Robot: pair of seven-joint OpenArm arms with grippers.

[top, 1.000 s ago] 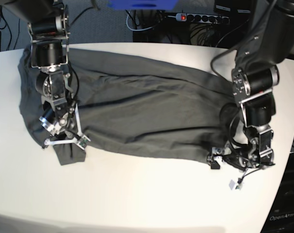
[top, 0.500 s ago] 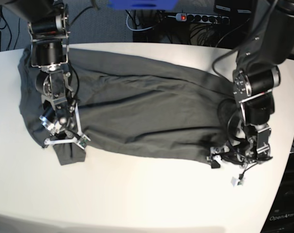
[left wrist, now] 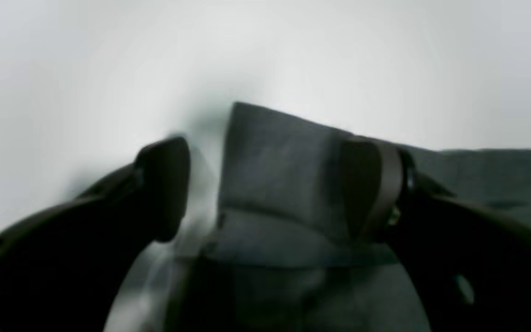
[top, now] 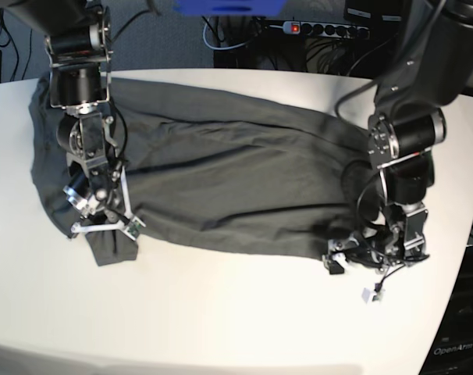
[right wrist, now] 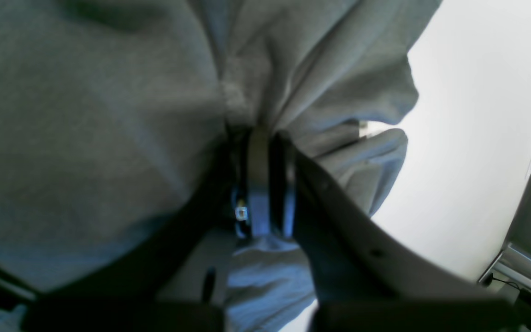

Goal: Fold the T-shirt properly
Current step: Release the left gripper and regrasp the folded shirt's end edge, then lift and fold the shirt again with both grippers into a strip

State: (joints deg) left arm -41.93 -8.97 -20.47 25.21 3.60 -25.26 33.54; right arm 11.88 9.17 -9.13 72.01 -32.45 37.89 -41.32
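We see the T-shirt [top: 229, 183] spread across the white table [top: 221, 312]. The right gripper [right wrist: 258, 138] pinches its cloth tight; the left gripper [left wrist: 270, 184] gapes wide, straddling a corner.

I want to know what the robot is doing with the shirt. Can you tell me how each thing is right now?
Dark olive-grey cotton T-shirt: spread lengthwise on the table, wrinkled, not yet folded.
Right gripper: shut on the T-shirt, pinching bunched cloth.
Left gripper: open, jaws wide around a corner of the T-shirt, not pinching it yet.
White table: the T-shirt lies flat on it.
Black power strip: behind the table, red switch lit.
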